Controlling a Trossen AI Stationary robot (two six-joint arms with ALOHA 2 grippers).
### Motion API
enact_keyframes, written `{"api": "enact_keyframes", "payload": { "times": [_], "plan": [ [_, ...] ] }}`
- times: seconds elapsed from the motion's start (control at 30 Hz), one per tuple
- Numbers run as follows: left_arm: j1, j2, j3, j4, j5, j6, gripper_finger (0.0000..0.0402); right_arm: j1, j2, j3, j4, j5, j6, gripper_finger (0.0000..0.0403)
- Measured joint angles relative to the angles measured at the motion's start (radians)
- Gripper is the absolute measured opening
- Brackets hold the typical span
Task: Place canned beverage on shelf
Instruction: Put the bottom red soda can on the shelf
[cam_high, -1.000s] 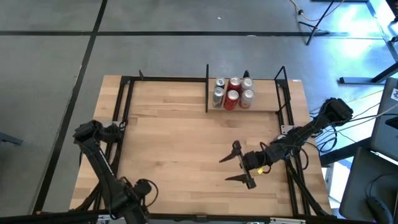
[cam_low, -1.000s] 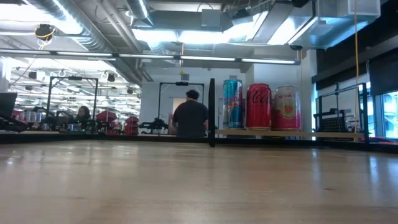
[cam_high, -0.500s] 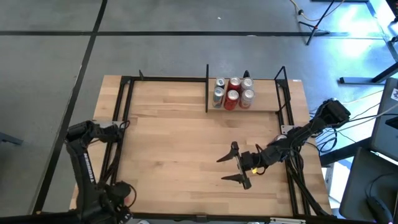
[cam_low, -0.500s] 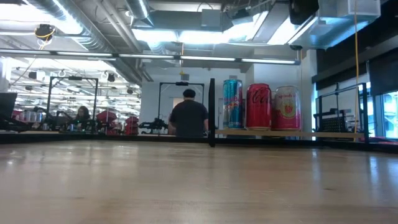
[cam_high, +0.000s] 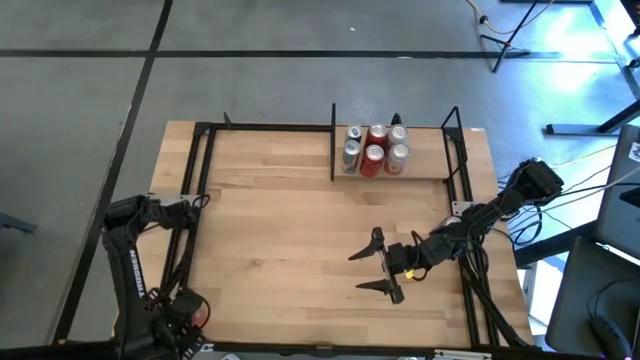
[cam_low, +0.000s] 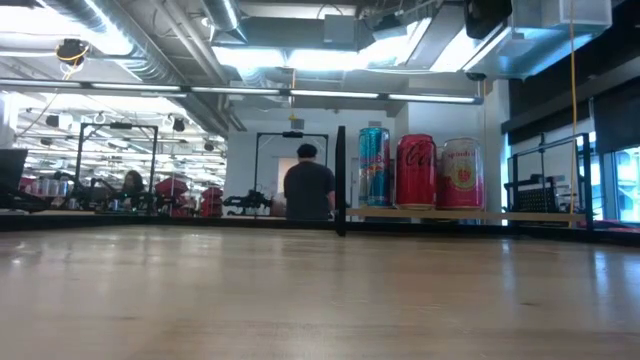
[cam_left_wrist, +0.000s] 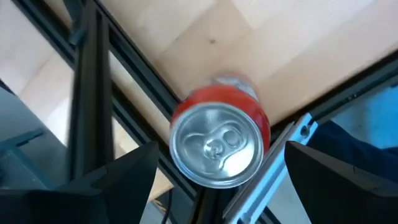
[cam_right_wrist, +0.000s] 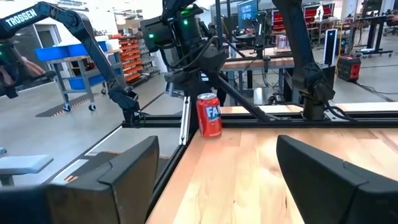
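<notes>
Inside the table's black frame rail (cam_left_wrist: 134, 59) — red can (cam_left_wrist: 219, 144) between open jaws.

Bright overhead ceiling lights (cam_low: 290, 55); tabletop (cam_low: 300, 300) foreground blurred; wrist fingers defocused.

We are noting two dark, jointed arms: left arm (cam_high: 128, 262) matte black, white "TROSSEN" lettering on a link; right arm (cam_high: 478, 226) black, cables trailing. Right gripper (cam_high: 376, 264) is showing slim pointed black fingers, a yellow-orange spot at the wrist.
</notes>
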Motion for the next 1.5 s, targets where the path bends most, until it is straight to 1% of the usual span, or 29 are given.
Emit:
{"api": "enact_keyframes", "payload": {
  "times": [0.1,0.2,0.27,0.4,0.5,0.63,0.8,1.03,1.13,1.37,1.43,1.5],
  "plan": [
    [-0.003,0.0,-0.027,0.05,0.004,0.003,0.0338,0.0,0.0,0.0,-0.001,0.0,0.0,0.0308],
    [0.001,-0.002,-0.067,0.048,0.055,0.004,0.0338,0.0,0.0,0.0,-0.001,0.0,0.0,0.0308],
    [0.002,-0.003,-0.095,0.048,0.067,0.008,0.0338,0.0,0.0,0.0,-0.001,0.0,0.0,0.0308],
    [0.003,-0.004,-0.112,0.06,0.04,0.036,0.0338,0.0,0.0,0.0,-0.001,0.0,-0.001,0.0308],
    [0.012,0.001,-0.112,0.091,0.039,0.037,0.0337,0.0,0.0,0.0,-0.002,0.006,-0.001,0.0308],
    [0.012,0.001,-0.113,0.095,0.045,0.042,0.0337,0.0,0.0,0.0,-0.003,0.006,-0.001,0.0308],
    [0.011,0.0,-0.109,0.096,0.011,0.032,0.0337,0.0,0.0,0.0,-0.004,0.006,-0.001,0.0308],
    [0.019,0.0,-0.109,0.092,0.003,0.027,0.0337,0.0,0.0,0.0,-0.004,0.006,-0.001,0.0308],
    [0.027,0.0,-0.109,0.089,-0.025,0.034,0.0337,0.0,0.0,0.0,-0.004,0.006,-0.001,0.0308],
    [0.084,0.0,-0.107,0.075,-0.171,0.124,0.0337,0.0,0.0,0.0,-0.004,0.016,-0.001,0.0308],
    [0.106,0.0,-0.107,0.054,-0.186,0.144,0.0337,0.0,0.0,0.0,-0.005,0.016,-0.001,0.0308],
    [0.126,-0.003,-0.1,0.039,-0.181,0.154,0.0337,0.0,0.0,0.0,-0.009,0.016,-0.001,0.0308]
  ]
}}
